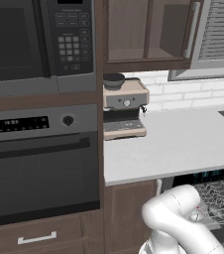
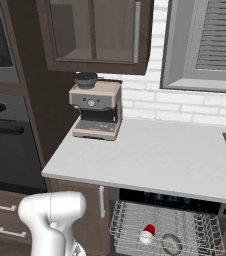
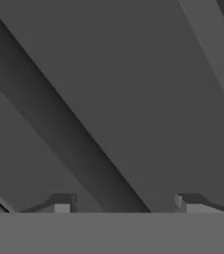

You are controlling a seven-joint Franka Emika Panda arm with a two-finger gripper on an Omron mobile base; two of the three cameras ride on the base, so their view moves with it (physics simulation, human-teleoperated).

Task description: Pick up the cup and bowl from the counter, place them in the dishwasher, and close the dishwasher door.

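Now my claw is down low, its two dark tips well apart with nothing between them, so it is wide and holds nothing. Right in front of it is a flat dark grey surface crossed by a darker diagonal band; I judge this to be the dishwasher door, seen from very close, though I cannot tell whether the tips touch it.

The counter carries an espresso machine at its back left corner. Below the counter's front edge the dishwasher stands open, its dark control strip with bluish lights just under the slab and its wire rack pulled out. In the rack sits the cup, white with a red top, and just to its right the bowl, dark and round. So both things look loaded, and I judge that only the closing is left.

The relation that matters: the door is hinged at its bottom, and its long axis runs across the cabinet front. My arm reaches down just left of the rack, so the panel lies ahead of the claw, and the push, as I judge it, must go up and in toward the rack.
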